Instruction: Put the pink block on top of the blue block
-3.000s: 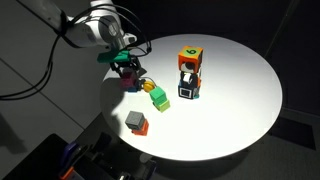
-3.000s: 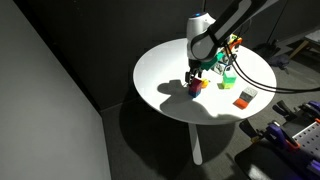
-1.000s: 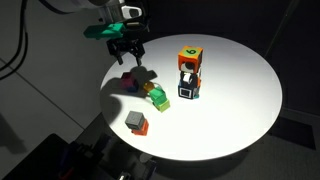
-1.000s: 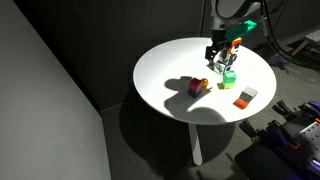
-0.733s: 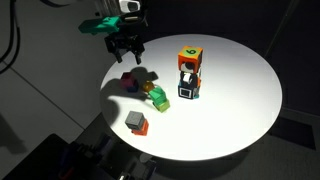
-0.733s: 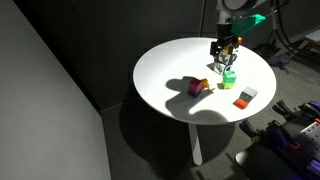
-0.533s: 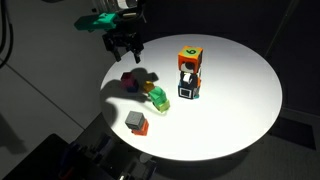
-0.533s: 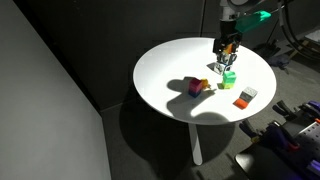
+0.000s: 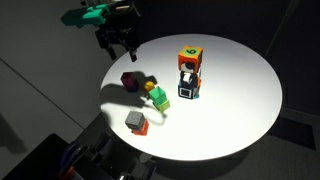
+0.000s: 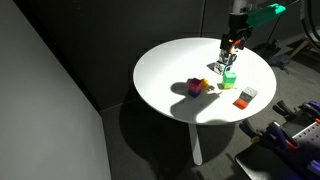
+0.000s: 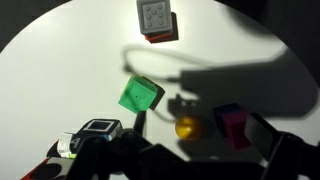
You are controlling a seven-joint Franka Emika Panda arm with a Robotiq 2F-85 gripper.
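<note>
The pink block (image 9: 131, 79) sits near the table's edge and also shows in an exterior view (image 10: 194, 87) and the wrist view (image 11: 234, 129). It seems to rest on the blue block (image 11: 215, 112), of which only a dark edge shows in the wrist view. My gripper (image 9: 120, 41) hangs high above the table, apart from the blocks, open and empty. It also shows in an exterior view (image 10: 232, 46). In the wrist view its dark fingers (image 11: 190, 165) fill the bottom edge.
A green cube (image 9: 158, 98) and a yellow ball (image 9: 148, 88) lie beside the pink block. An orange-red cube with a grey cube on top (image 9: 136, 122) lies near the round white table's (image 9: 240, 100) edge. A stack stands mid-table: an orange block (image 9: 189, 58) above a black-and-white cube (image 9: 187, 89).
My gripper has risen up and away from the pink block, empty. The blocks have stayed where they were.
</note>
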